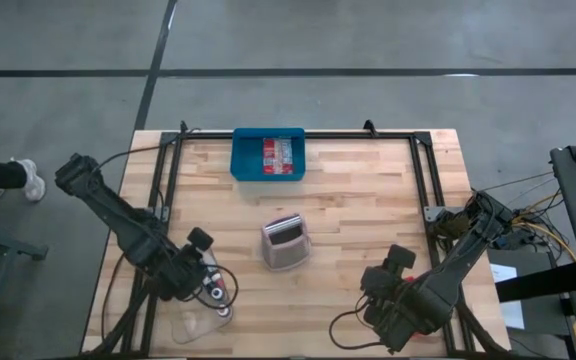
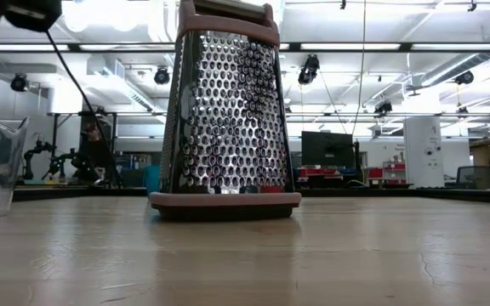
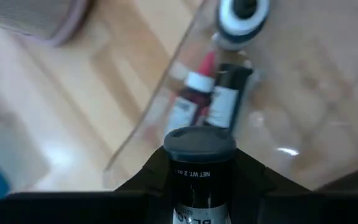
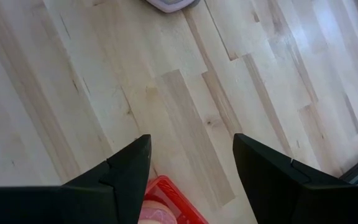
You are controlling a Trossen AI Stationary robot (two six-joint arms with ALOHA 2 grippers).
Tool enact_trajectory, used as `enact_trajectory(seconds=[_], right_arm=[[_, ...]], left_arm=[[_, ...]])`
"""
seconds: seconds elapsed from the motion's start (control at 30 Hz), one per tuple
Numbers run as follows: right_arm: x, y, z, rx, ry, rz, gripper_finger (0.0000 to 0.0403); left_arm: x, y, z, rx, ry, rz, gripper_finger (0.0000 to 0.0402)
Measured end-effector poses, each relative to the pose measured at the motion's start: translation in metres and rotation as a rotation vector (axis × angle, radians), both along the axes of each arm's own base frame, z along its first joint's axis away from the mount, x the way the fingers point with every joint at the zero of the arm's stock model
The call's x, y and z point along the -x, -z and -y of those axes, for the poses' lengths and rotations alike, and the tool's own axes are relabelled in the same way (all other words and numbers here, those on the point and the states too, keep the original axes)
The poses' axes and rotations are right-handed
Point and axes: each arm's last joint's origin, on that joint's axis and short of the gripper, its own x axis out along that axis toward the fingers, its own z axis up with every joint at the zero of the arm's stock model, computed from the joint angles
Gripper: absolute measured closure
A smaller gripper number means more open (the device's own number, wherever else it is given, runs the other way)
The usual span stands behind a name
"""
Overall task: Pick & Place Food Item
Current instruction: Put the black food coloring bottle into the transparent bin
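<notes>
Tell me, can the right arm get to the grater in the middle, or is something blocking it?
Probably yes. The right gripper is open and holds nothing, and only bare table lies between it and the grater. The left gripper is busy holding a small bottle.

grater mid table | bin behind | clear tub front-left

One box grater is standing mid-table, and one blue tray is sitting at the far edge. One clear container is lying near the front left corner, holding about three small bottles, while one dark-capped bottle is showing apart from them.
</notes>
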Motion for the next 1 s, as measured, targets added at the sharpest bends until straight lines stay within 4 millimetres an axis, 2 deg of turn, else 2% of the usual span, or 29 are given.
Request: enact_trajectory(seconds=[0.27,0.47,0.7,1.0], right_arm=[[0.0,0.0,0.0,-0.003,-0.001,0.002,0.0179],[0.0,0.0,-0.001,-0.004,-0.002,0.003,0.0179],[0.0,0.0,-0.001,-0.002,-0.008,0.001,0.0179],[0.0,0.0,-0.001,-0.001,-0.014,0.0,0.0179]], left_arm=[[-0.001,0.019,0.011,0.154,-0.014,-0.032,0.0307],[0.0,0.042,0.014,0.251,-0.017,-0.062,0.0307],[0.005,0.065,0.01,0.272,-0.047,-0.091,0.0307],[0.006,0.086,0.01,0.334,-0.053,-0.05,0.0307]])
